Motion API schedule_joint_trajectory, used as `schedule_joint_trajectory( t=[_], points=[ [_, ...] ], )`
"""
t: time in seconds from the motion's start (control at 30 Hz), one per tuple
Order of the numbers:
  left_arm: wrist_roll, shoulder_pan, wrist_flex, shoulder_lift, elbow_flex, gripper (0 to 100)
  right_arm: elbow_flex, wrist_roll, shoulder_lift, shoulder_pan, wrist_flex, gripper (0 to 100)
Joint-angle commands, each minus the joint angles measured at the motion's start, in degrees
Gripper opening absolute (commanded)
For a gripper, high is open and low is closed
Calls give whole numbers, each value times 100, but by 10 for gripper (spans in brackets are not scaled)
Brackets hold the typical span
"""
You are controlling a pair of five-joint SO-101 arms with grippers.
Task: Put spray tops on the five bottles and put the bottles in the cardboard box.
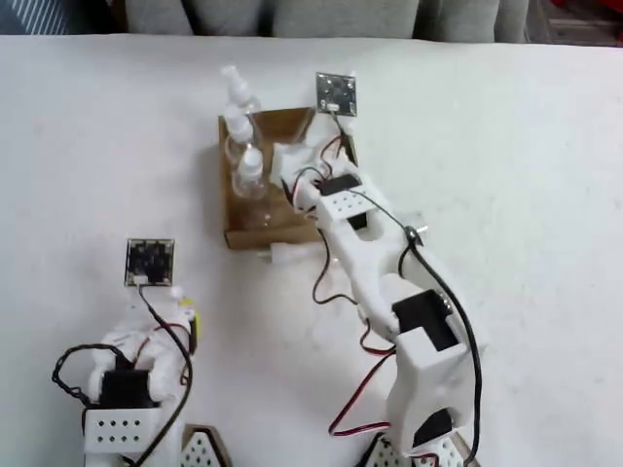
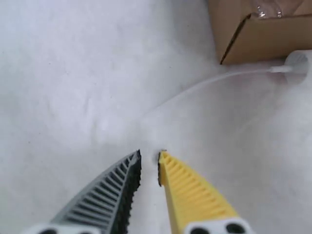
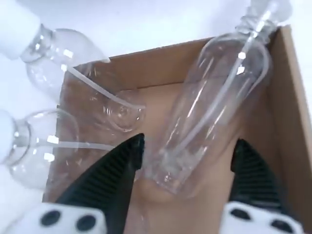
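The cardboard box [image 1: 243, 232] stands at mid-table. Three clear bottles with white spray tops lean along its left wall [image 1: 238, 97] [image 1: 238, 136] [image 1: 251, 171]. My right gripper [image 1: 290, 165] [image 3: 187, 156] is inside the box, open, its black fingers either side of a clear bottle [image 3: 214, 107] that lies tilted against the box wall [image 3: 292, 97]. A loose spray top [image 1: 287, 255] [image 2: 297, 66] with its thin tube lies on the table by the box front. My left gripper [image 1: 180, 313] [image 2: 149, 158] hovers near it, slightly open and empty.
White table all around. The box corner [image 2: 258, 34] is just beyond the loose spray top. Two square camera boards are here, one [image 1: 336, 93] behind the box and one [image 1: 150, 261] ahead of the left arm. Wires trail from both arms.
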Motion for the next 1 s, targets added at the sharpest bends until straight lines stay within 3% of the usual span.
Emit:
schedule_joint_trajectory(
  t=[0.0,0.23,0.6,0.7,0.8,0.97],
  points=[
    [-79,40,-211,-57,-26,79,-299,0,-57,4,-189,251],
    [-79,40,-211,-57,-26,79,-308,0,374,119,-936,249],
    [-79,40,-211,-57,-26,79,-642,0,769,251,-884,246],
    [-79,40,-211,-57,-26,79,-668,9,813,338,-919,186],
    [-79,40,-211,-57,-26,79,-686,18,796,418,-936,43],
    [-79,40,-211,-57,-26,79,-765,448,848,479,-971,44]
  ],
)
